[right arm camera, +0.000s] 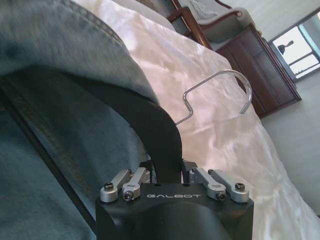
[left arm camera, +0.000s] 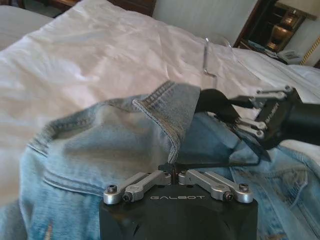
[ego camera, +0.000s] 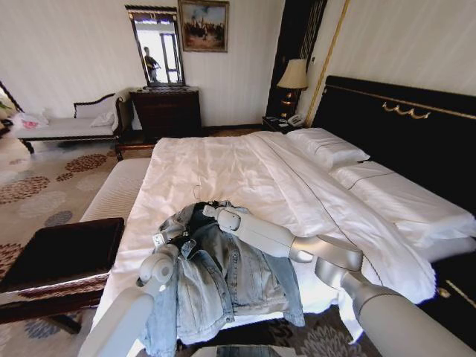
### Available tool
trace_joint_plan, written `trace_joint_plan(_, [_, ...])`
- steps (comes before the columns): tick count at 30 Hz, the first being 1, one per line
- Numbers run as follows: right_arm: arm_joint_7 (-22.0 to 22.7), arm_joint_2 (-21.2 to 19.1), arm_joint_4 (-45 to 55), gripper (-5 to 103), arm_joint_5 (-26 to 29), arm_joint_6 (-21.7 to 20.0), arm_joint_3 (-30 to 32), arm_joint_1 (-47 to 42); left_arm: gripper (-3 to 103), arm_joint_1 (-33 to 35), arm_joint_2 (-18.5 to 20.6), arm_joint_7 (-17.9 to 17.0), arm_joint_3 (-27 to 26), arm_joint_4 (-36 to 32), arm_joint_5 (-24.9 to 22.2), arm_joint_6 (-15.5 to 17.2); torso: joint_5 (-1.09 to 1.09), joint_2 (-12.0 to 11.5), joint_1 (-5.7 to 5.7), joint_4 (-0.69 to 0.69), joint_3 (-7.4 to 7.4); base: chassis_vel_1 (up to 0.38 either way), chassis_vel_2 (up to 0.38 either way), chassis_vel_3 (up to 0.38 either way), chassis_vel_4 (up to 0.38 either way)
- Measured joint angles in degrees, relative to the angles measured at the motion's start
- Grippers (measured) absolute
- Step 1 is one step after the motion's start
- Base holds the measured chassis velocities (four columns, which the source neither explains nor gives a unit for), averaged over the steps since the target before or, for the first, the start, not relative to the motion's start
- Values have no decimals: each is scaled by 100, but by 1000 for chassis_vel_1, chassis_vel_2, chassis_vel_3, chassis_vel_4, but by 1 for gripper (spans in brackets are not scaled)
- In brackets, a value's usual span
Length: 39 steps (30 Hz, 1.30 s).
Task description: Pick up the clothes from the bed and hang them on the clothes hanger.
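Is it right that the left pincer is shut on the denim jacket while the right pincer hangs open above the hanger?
Not quite: the right pincer is shut on the black hanger, as the right wrist view shows. The left pincer is indeed shut on the denim jacket.

Faded light blue denim on the clothes [ego camera: 223, 286], paler stitching along collar and seams. Slim black clothes hanger [right arm camera: 160, 135] with a silver metal hook. Plain white sheets and pillows on the bed [ego camera: 245, 175], crossed by a thin dark seam line; black headboard [ego camera: 416, 130] trimmed in gold. Dark padded bench [ego camera: 63, 249]. Beige carpet [ego camera: 44, 186] patterned with brown floral medallions. Dark wood dresser [ego camera: 167, 111]. Pale grey robot arms, black end effector housings.
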Motion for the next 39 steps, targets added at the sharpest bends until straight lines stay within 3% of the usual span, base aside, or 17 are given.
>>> trace_joint_plan(8, [161, 71, -96, 29, -57, -279, 54, 9, 1, -68, 20, -40, 10, -79, -68, -5, 0, 0, 0, -1, 0, 0, 0, 0, 0])
trace_joint_plan(12, [287, 100, 210, 29, 116, -602, 7, -2, 1, -217, -17, -41, 105, 88, -48, 16, 0, 0, 0, -1, 0, 0, 0, 0, 0])
trace_joint_plan(20, [427, 276, 425, 28, 342, -859, -29, -21, 1, -496, -13, -91, 333, 345, 8, 18, 0, 0, 0, 0, 0, 0, 0, 0, 0])
trace_joint_plan(26, [475, 185, 530, 28, 556, -893, 8, -18, 1, -523, 2, -78, 311, 400, -3, 2, 0, 0, 0, -2, 0, 0, 0, 0, 0])
trace_joint_plan(34, [586, 27, 876, 28, 1258, -854, 75, -55, 1, -300, -12, -10, 244, 372, 70, -9, 0, 0, 0, -1, 0, 0, 0, 0, 0])
trace_joint_plan(39, [555, -24, 1032, 28, 1378, -715, 77, -56, 1, -293, 51, -19, 242, 431, 123, 298, 0, 0, 0, -1, 0, 0, 0, 0, 0])
